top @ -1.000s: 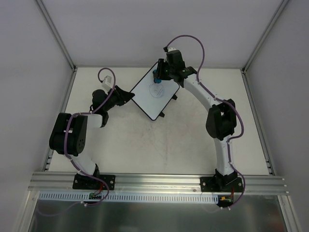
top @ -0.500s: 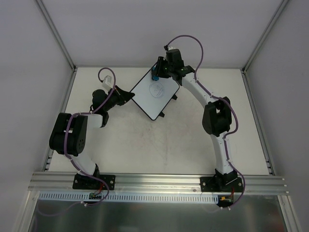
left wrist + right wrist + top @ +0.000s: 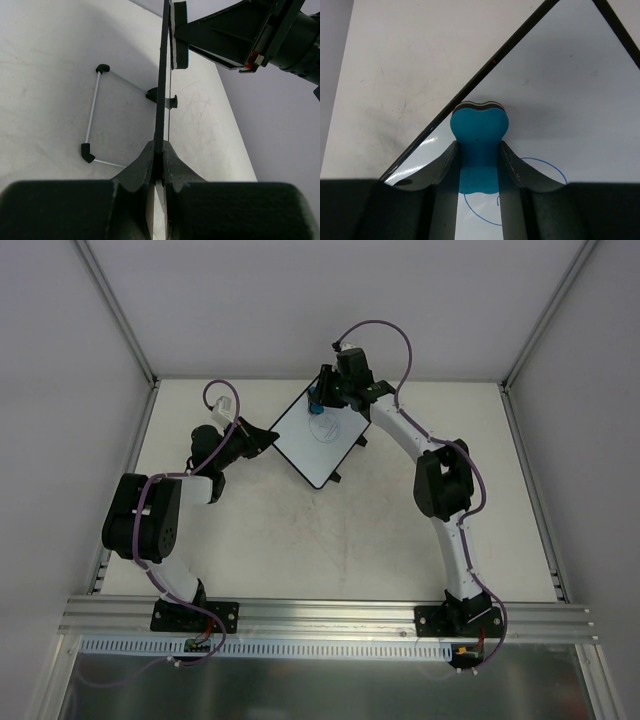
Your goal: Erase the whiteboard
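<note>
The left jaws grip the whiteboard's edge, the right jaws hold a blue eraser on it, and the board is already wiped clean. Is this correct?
Only the last part is wrong: the whiteboard is not clean. The right wrist view shows a blue drawn loop on it beside the eraser.

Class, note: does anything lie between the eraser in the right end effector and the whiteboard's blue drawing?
Nothing visible does. The eraser in the right end effector sits near the rim of the whiteboard, and the blue drawing lies right beside it.
</note>
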### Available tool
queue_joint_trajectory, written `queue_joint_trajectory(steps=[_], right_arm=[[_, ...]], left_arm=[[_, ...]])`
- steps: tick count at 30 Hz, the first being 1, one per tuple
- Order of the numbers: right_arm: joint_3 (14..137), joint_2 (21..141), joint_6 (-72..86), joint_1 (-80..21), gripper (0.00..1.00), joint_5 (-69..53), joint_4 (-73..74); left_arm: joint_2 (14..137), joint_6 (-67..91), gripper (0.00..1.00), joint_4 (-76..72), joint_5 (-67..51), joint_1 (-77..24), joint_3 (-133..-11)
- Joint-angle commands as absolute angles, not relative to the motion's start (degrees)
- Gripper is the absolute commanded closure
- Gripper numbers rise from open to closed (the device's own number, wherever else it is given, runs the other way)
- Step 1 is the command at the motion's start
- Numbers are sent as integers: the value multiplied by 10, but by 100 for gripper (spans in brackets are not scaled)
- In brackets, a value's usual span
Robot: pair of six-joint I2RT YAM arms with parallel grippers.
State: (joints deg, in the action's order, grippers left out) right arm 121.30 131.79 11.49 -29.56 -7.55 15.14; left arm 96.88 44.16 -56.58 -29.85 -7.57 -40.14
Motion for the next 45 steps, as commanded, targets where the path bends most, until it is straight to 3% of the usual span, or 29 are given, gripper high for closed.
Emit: queue_joint_trajectory(steps=[1,19,30,45], right_arm=[[1226,1325,114,-301,100,-75,131],[1155,1332,167,-280,100,-49,120],[1050,1303,234,-240,100,-17,117],[1016,1297,235,-225,100,-61,90]], left_arm=[[974,423,100,-585,-303,-82,-409],[969,418,100,-597,-307,-82,-396],[969,422,100,-609,-307,-82,-383],[969,428,100,-628,-308,-82,-372]])
